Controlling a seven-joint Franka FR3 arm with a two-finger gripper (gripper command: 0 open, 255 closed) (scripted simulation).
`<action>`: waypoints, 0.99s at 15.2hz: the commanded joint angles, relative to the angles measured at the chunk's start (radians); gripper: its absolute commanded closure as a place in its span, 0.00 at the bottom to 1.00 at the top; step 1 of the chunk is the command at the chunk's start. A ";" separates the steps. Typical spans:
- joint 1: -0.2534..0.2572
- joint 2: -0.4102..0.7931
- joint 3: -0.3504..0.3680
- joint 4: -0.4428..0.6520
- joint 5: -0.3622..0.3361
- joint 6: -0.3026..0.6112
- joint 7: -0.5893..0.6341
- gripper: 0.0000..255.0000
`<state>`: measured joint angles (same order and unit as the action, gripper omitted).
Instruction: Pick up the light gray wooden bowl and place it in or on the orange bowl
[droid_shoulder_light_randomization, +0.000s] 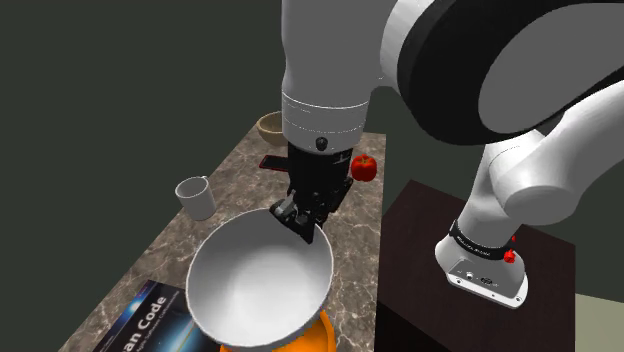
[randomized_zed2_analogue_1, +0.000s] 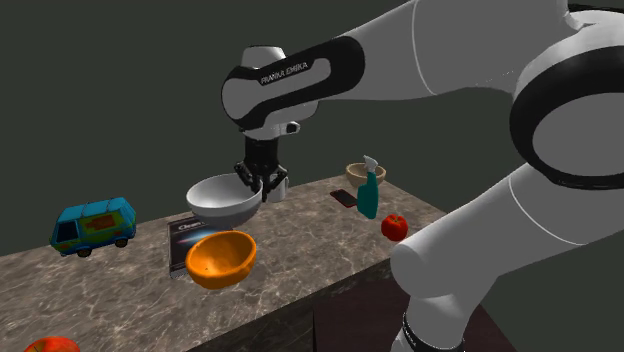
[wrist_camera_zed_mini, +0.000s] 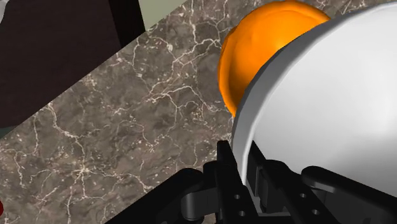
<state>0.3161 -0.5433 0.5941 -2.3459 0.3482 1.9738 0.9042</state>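
Item: pale grey-white bowl, plain finish. It hung aloft, clear of the marbled counter and above the orange bowl, with a gap between the two. The black gripper was clamped on its rim. Pick-up looked complete; lowering and release remained. Nearby stood a white mug, a book and a red fruit.
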 joint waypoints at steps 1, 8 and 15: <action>0.013 0.001 0.034 0.020 0.010 -0.009 0.047 1.00; 0.027 0.014 0.092 -0.017 0.030 0.053 0.091 1.00; 0.026 0.045 0.127 -0.087 0.042 0.154 0.090 1.00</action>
<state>0.3427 -0.5045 0.7148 -2.4225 0.3890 2.1096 0.9948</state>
